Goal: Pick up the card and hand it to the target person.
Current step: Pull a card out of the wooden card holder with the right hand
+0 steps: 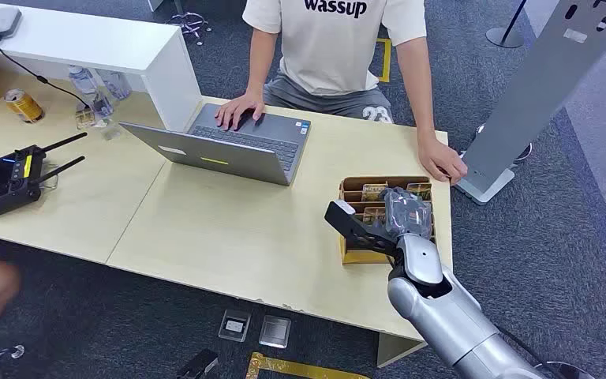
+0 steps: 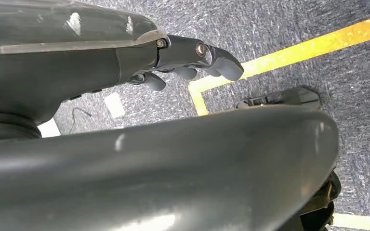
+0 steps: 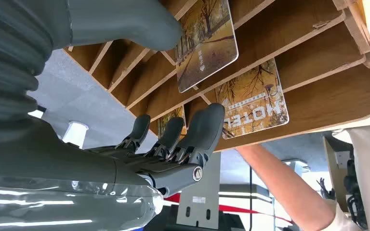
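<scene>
Over the wooden card rack (image 1: 349, 254), which sits at the bench (image 1: 229, 237) corner nearest the seated person (image 1: 335, 47), the right hand (image 1: 405, 215) hangs with its fingers reaching down among the slots; in the right wrist view the thumb (image 3: 125, 24) lies on one side of a printed card (image 3: 206, 41) with an autumn-tree picture and the fingers (image 3: 207, 127) lie on the other side, so the hand stands apart and holds nothing yet; whether the thumb touches that card I cannot tell. A second card (image 3: 253, 103) marked HOTEL stands in the slot beside it, close to the fingertips, and a third shows behind them. The left hand (image 2: 192, 60) hangs over the carpet, its fingers loosely curled with nothing in them.

The step in hand looks like closing on one card in the rack. The risks, as I judge them: the cards are thin and lean against slim dividers, so the broad fingers may catch the neighbouring HOTEL card and lift two, or press on a divider and drag the light rack along the bench; a shallow pinch on a glossy face could let the card slip on the way up; the person's hand (image 1: 440, 162) rests on the bench just beyond the rack, so a wide swing could meet it.
</scene>
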Action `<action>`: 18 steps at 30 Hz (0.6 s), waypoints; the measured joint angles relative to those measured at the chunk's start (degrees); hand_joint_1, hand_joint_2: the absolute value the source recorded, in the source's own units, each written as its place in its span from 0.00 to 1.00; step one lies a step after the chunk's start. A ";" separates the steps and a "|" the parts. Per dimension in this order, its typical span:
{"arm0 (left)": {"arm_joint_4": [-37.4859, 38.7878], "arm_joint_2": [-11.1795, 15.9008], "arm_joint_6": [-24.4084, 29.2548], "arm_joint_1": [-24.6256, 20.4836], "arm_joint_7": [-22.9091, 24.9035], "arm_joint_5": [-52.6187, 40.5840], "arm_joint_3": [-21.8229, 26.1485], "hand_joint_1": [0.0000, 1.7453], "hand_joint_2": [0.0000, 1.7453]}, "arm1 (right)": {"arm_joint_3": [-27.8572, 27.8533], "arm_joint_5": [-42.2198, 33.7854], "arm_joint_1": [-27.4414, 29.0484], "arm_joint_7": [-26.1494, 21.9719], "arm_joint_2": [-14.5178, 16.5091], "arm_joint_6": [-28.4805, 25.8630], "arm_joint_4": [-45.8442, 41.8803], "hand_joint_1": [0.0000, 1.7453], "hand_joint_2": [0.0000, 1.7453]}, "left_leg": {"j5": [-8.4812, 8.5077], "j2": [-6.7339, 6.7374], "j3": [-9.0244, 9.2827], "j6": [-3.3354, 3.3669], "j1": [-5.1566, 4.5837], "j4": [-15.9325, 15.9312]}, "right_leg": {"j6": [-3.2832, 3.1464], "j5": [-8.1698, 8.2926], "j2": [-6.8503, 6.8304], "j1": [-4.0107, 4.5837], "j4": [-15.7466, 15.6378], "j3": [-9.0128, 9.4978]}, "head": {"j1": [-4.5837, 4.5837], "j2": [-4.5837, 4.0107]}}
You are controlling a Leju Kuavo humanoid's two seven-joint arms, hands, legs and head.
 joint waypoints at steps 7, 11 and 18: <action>0.01 -0.01 0.19 0.00 0.00 0.12 0.00 0.00 0.00 | 0.02 -0.29 -0.03 -0.03 0.00 0.00 0.57 0.50 1.00 | 0.00 0.00 0.00 0.00 0.00 0.00 | 0.00 0.00 0.00 0.00 0.00 0.00 | 0.00 0.00; 0.00 0.00 0.25 0.00 0.00 0.13 0.00 0.00 0.00 | 0.11 -0.62 -0.04 -0.07 0.00 -0.07 0.79 0.54 1.00 | 0.00 0.00 0.00 0.00 0.00 0.00 | 0.00 0.00 0.00 0.00 0.00 0.00 | 0.00 0.00; 0.00 0.00 0.29 0.00 0.00 0.13 0.00 0.00 0.00 | 0.35 -1.07 -0.04 -0.20 0.00 -0.26 0.90 0.50 1.00 | 0.00 0.00 0.00 0.00 0.00 0.00 | 0.00 0.00 0.00 0.00 0.00 0.00 | 0.00 0.00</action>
